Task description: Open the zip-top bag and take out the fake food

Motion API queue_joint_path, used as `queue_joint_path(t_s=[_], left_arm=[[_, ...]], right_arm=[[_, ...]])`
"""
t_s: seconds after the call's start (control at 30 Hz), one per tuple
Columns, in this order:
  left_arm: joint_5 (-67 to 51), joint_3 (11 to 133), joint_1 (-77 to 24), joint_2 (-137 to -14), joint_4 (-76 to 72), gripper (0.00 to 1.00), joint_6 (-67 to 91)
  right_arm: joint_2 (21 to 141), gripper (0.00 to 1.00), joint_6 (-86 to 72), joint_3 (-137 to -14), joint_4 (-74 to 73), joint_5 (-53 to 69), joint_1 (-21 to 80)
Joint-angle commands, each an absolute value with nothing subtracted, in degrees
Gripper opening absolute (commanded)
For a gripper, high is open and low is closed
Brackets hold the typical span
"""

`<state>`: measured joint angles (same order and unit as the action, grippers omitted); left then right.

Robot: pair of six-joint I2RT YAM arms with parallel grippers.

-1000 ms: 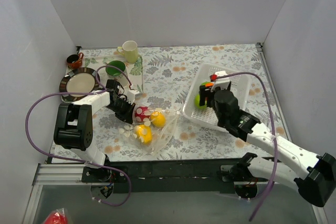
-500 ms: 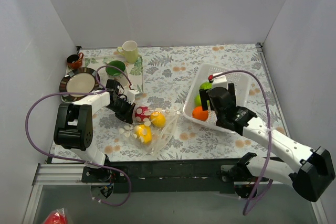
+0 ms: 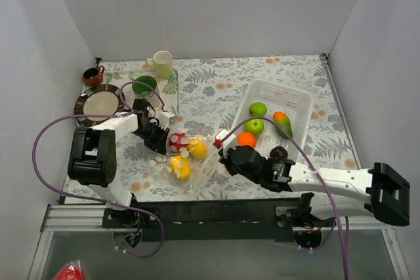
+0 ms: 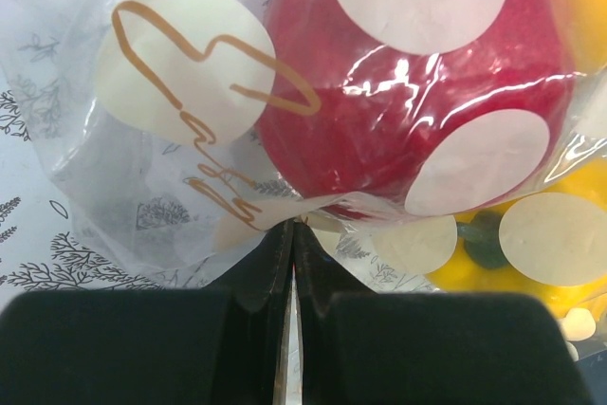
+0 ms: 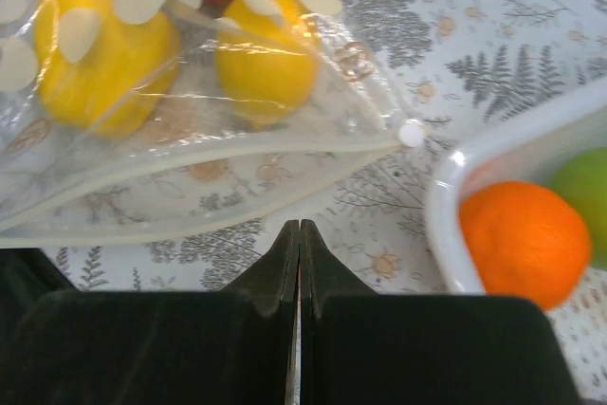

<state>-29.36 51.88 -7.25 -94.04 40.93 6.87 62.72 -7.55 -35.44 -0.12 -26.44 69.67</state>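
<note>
Identify the white slotted basket [image 3: 296, 94] first: its fake food [image 3: 254, 126] reads two green, one orange, one orange-and-green, one dark brown. Left of the basket, the clear zip-top bag [image 3: 200, 165], printed with cream discs and gold script, shows you one red and two yellow pieces. The tablecloth [image 3: 210, 90] carries grey leaves.

Eight fake food items [image 3: 247, 139]; three mugs [image 3: 162, 63].

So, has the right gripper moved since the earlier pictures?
Yes. The right gripper went from above the white basket leftward, to the zip-top bag.
</note>
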Motion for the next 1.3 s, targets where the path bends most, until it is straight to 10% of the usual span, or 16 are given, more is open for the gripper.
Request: queue_joint_path(t_s=[0.0,0.4,0.57,0.63,1.17,1.27], left_arm=[[-26.19,51.94,-7.47,-95.19,39.81,0.00,5.80],[-26.02,52.30,-7.47,-94.39,40.34,0.00,5.36],[-25.84,51.86,-7.47,-93.96,40.43,0.00,4.75],[-26.01,51.77,-7.47,-93.95,40.43,0.00,4.66],[-26.28,52.03,-7.47,-93.69,42.10,0.00,2.37],[-26.37,52.12,-7.47,-93.87,42.27,0.00,2.02]], right_arm=[[68.45,0.01,-8.61,-36.21,10.54,-20.31,71.72],[89.20,0.21,-6.77,-44.91,18.18,-19.85,70.93],[91.31,0.63,-5.63,-44.03,25.13,-28.20,70.75],[92.98,0.98,-5.54,-45.43,24.53,-31.46,70.66],[103.44,0.98,-5.18,-53.08,27.86,-21.37,66.62],[104.24,0.85,-5.36,-53.52,28.91,-19.25,66.36]])
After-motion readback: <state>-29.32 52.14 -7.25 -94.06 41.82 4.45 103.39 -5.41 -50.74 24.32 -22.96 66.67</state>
